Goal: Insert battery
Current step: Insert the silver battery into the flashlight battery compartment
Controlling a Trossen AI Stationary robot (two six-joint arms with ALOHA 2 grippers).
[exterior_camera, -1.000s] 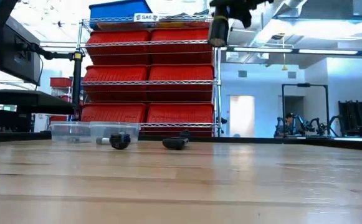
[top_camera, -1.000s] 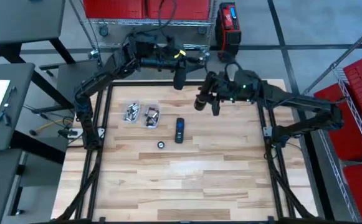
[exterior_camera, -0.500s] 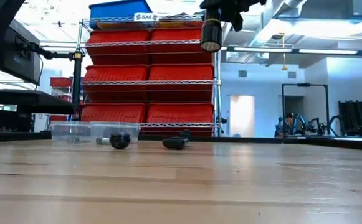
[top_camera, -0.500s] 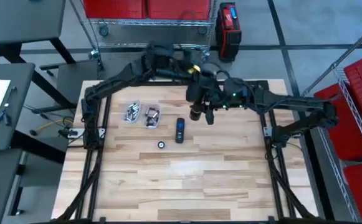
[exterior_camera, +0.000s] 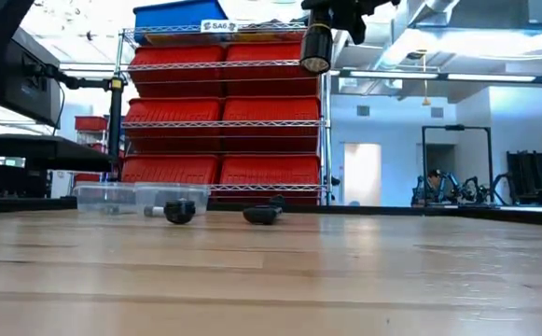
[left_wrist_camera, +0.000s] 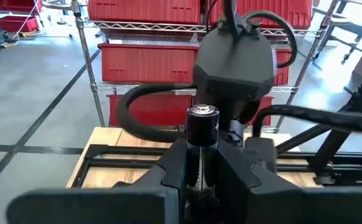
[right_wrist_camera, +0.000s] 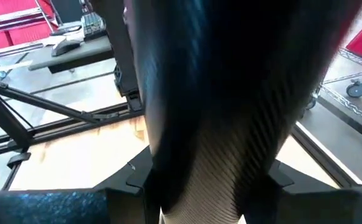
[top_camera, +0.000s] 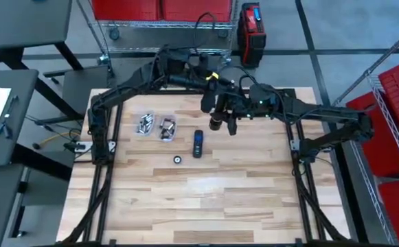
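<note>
My left gripper [left_wrist_camera: 203,177] is shut on a black battery with a silver end [left_wrist_camera: 203,124], high above the table's far middle [top_camera: 206,101]. Close by, toward the table's right, my right gripper [top_camera: 222,118] is shut on a dark ribbed tube [right_wrist_camera: 218,124]. In the low view the tube [exterior_camera: 315,49] hangs well above the table, round end down. On the table below lie a black oblong piece [top_camera: 198,143] and a small round cap [top_camera: 177,159]. My left gripper pinches the battery's lower part [left_wrist_camera: 202,155] between its two fingers. The silver-capped end sticks out past the fingertips. The battery is lifted clear of the table. My right gripper pinches the ribbed wall of the tube [right_wrist_camera: 199,186] between its two fingers. The tube fills the wrist view and hides the fingertips. It is lifted clear and hangs about upright [exterior_camera: 315,49].
Two clear tubs [top_camera: 144,123] [top_camera: 167,127] with small metal parts stand at the far left of the table. A black frame rail [top_camera: 292,147] runs along the table's sides. The near half of the wooden top [top_camera: 206,206] is bare.
My left gripper has gone toward the table's right and a little nearer, up to my right gripper. My right gripper has carried the tube toward the table's left and slightly down. Both have stayed shut on what they hold.
</note>
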